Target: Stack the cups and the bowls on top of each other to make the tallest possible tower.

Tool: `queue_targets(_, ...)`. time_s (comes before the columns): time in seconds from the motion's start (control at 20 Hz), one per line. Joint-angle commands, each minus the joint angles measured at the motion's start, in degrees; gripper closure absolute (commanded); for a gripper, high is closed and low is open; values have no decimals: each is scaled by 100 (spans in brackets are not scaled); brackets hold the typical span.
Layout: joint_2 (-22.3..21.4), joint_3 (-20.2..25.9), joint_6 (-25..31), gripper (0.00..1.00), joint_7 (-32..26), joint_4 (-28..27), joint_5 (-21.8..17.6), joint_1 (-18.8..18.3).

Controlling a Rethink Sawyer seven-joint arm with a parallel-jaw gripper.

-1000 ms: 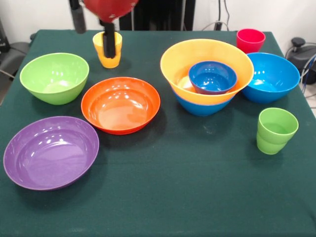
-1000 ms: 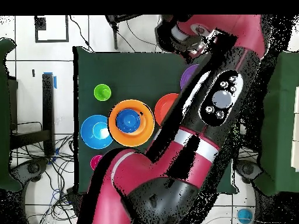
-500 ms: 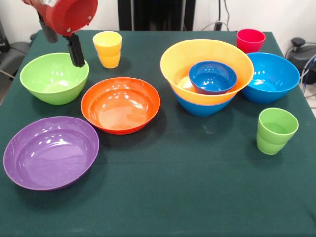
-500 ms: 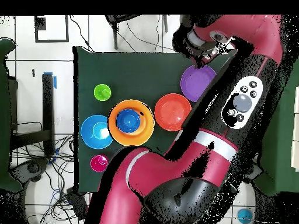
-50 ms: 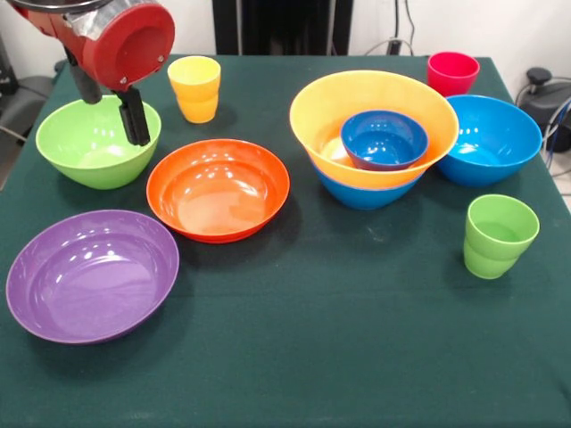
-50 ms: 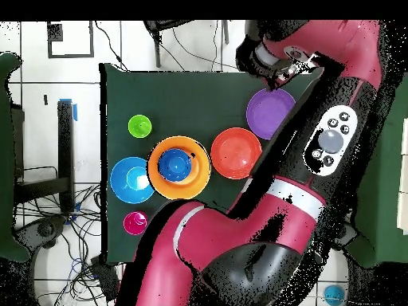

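Nearest the front camera sits the wide purple bowl (image 5: pixel 92 275), shallow and glossy. I reckon it's light, stiff plastic, slick enough that the thin rim is the only real handle. Off on the other side is the light green cup (image 5: pixel 499 235), with a stepped lower half that should give a pinch some bite.

Mid-table is the orange-red bowl (image 5: pixel 219 188), and across from it the tower (image 5: pixel 373 135) so far: a small blue bowl (image 5: pixel 384 139) nested in the large yellow-orange bowl (image 5: pixel 374 119) over another blue one, leaning a bit. Beside it is a loose blue bowl (image 5: pixel 493 138).

Further back is the lime green bowl (image 5: pixel 98 140), with my gripper (image 5: pixel 111 105) hanging well short of it, high over the purple bowl's near edge. Its fingers (image 5: pixel 136 116) are spread and empty. I'd take the wall at the rim, one finger inside and one out.

At the far edge are the yellow cup (image 5: pixel 195 87) and red-pink cup (image 5: pixel 452 72), on the dark green tablecloth (image 5: pixel 339 339).
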Motion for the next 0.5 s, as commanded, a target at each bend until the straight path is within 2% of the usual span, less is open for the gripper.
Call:
queue_targets(0.05, 114, 944, -444, 0, -1384, 262, -589, 84)
queue_targets(0.5, 154, 1209, -562, 0, -1373, 258, -803, 14)
